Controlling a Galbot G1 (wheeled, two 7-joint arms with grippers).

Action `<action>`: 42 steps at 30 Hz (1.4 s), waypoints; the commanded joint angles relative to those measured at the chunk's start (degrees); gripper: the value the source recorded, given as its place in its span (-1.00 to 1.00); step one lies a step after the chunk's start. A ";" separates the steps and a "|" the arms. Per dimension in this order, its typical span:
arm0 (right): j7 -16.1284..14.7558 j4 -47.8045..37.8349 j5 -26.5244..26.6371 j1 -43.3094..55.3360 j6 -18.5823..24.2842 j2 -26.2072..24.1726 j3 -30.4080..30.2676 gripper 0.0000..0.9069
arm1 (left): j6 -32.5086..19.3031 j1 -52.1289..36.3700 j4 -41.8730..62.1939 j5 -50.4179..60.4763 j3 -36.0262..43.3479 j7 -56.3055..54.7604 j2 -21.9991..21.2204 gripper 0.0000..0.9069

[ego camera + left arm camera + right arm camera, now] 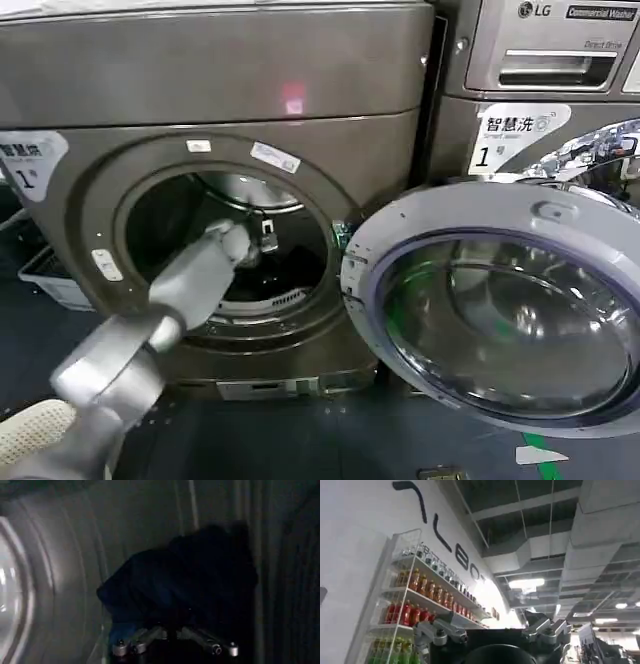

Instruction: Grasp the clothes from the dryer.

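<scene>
**Left arm inside the drum, dark bundle just ahead**

From the head view, the left arm reaches through the round mouth of the dryer (230,130), its left gripper (262,238) well inside the opening. The glass door (500,310) hangs swung wide to the robot's right, clear of the arm. Deep in the drum a dark mass sits low at the back; I cannot make out more of it from here.

In the left wrist view, the clothes (185,580) show as a crumpled dark heap lying against the ribbed steel wall of the drum (65,570). The gripper's fingers are drawn nearly together, tips at the cloth. The bundle looks soft, light and floppy; it should drape and sag when lifted, maybe catching the drum lip. I'd judge the raised fold near the top of the heap the best place to pinch, taking plenty of fabric.

The right wrist view looks up at a ceiling and a shelf of bottles (415,605); the right gripper (495,632) stands spread, idle, away from the machine.
</scene>
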 commanded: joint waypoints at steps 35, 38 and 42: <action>-1.66 -0.26 -2.19 -0.47 5.63 0.02 0.00 1.00 | -1.68 40.90 -53.52 -12.80 -33.96 -53.00 -6.00 -1.00; -1.77 -0.10 -2.26 -0.52 5.17 -0.05 0.32 1.00 | -1.52 40.85 -53.46 -12.87 -33.81 -52.94 -6.07 -1.00; -1.68 -0.08 -2.16 -0.88 4.84 -0.05 0.90 1.00 | -1.28 40.64 -53.49 -13.07 -33.41 -52.95 -6.22 -1.00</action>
